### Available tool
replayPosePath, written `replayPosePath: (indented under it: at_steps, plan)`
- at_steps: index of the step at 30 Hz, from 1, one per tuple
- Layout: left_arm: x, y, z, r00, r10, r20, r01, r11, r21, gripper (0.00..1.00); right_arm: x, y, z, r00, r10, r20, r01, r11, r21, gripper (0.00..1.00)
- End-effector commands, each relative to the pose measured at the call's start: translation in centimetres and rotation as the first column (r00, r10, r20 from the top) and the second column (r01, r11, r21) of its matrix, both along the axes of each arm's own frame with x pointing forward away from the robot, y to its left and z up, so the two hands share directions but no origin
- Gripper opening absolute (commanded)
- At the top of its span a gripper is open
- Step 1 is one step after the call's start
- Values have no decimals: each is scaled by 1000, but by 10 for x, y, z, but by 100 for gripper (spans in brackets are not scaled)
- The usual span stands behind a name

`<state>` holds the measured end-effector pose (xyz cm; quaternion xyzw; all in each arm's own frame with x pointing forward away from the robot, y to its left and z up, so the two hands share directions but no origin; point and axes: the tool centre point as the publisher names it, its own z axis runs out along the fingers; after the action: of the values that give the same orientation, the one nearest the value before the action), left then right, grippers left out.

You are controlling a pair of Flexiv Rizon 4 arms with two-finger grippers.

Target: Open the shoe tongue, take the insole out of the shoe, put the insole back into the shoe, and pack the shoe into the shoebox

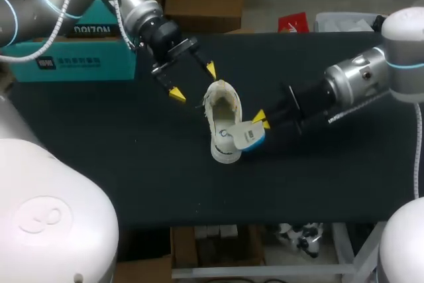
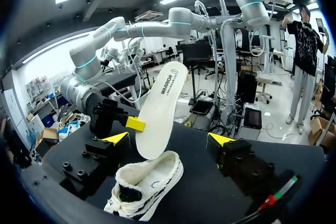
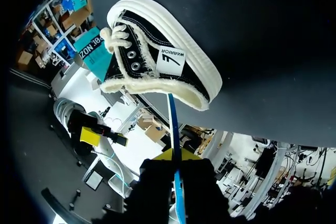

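Observation:
The shoe (image 1: 222,122) lies on the black table, its opening facing my left gripper (image 1: 193,82), which hangs open just behind it. In the left wrist view the shoe (image 2: 147,184) lies under and ahead of the open fingers. The white insole (image 2: 160,108) stands upright with its lower end at the shoe's opening. My right gripper (image 1: 262,119) is shut on the insole (image 1: 250,136), which is blue underneath. In the right wrist view the insole (image 3: 172,116) is a thin blue edge between the fingers of the gripper (image 3: 176,162), pointing at the black-and-white shoe (image 3: 157,61). The teal shoebox (image 1: 66,57) stands at the back left.
My left arm reaches over the shoebox from the back left. My right arm comes in low from the right. A small red thing (image 1: 293,22) sits at the table's back edge. The table's front edge (image 1: 265,222) runs well below the shoe.

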<state>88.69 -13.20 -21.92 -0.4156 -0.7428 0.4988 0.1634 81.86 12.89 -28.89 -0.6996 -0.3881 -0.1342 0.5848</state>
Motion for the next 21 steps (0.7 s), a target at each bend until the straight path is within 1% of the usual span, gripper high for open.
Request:
replayPosePath:
  at_steps: [1,4,8,21]
  plan:
    - [12,1,7,999,-46,-12,46,998,40,100,0,-1,-3,1000,12,-13,-12,1000,5,0]
    - [18,4,8,997,-69,-30,71,996,59,100,-3,-1,-3,1000,19,-22,-19,1000,2,0]
    - [24,7,8,997,-70,-35,73,994,86,100,-4,0,-3,999,20,-25,-20,1000,2,0]
    - [30,11,7,998,-60,-36,64,991,119,100,-6,0,-3,999,31,-37,-31,1000,-4,0]
